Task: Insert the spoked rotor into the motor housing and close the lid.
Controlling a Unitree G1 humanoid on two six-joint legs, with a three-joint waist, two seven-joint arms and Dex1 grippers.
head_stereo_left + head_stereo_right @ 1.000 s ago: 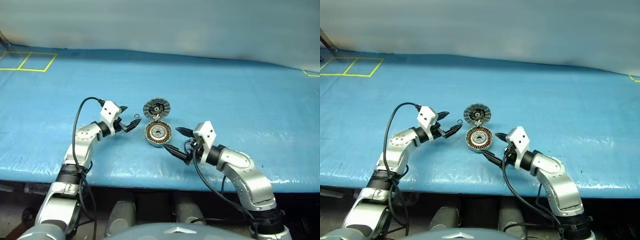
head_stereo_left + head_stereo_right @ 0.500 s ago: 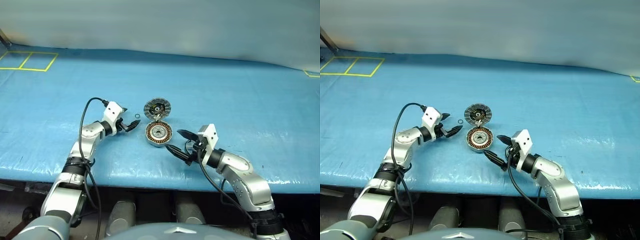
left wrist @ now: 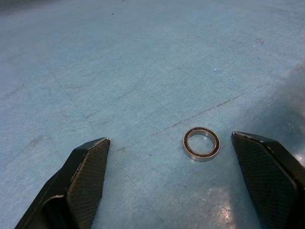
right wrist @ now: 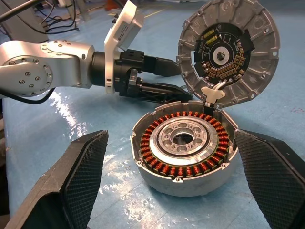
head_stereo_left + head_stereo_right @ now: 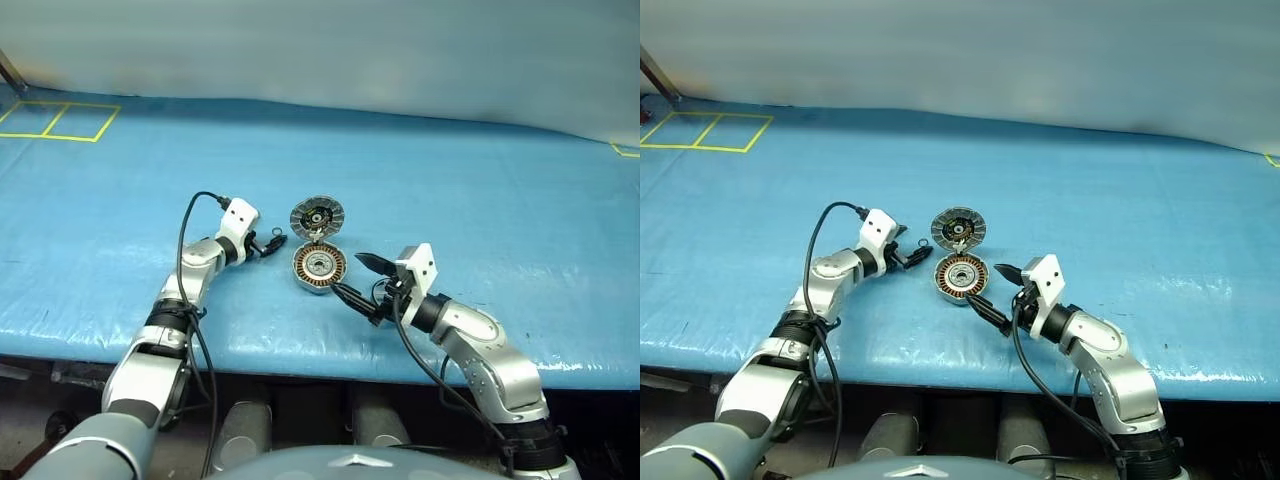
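The motor housing (image 5: 318, 267) lies open on the blue table, showing copper windings around a silver centre (image 4: 183, 143). Its lid (image 5: 317, 216) stands tilted up at the far edge, joined to the housing, striped rim and dark centre (image 4: 224, 52) facing me. The spoked rotor is out of view. My right gripper (image 5: 347, 274) is open just right of the housing, with a finger to either side of it in the right wrist view. My left gripper (image 5: 272, 240) is open left of the lid, low over the table, its fingers (image 3: 88, 167) either side of a tiny thin ring (image 3: 201, 143).
The blue sheet covers the whole table (image 5: 480, 200). Yellow tape squares (image 5: 60, 120) mark its far left corner. The front edge (image 5: 300, 360) runs just below both arms.
My left gripper has moved forward, down and right, closer to the lid and over the tiny ring. The right gripper has stayed beside the housing.
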